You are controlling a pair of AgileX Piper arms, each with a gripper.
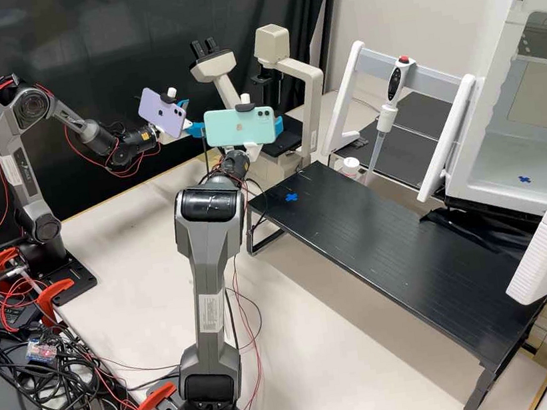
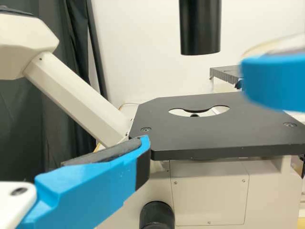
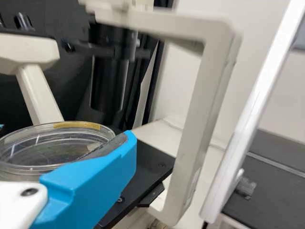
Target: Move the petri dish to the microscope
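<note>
The fingers of your right gripper (image 1: 279,127) were closed on the petri dish (image 3: 45,151), holding it near the microscope (image 1: 315,95). Your left gripper (image 1: 189,116) had its fingers spread apart, near the microscope's black stage (image 2: 224,133). You had a blue cross (image 1: 292,197) on the low black stand (image 1: 372,239).
</note>
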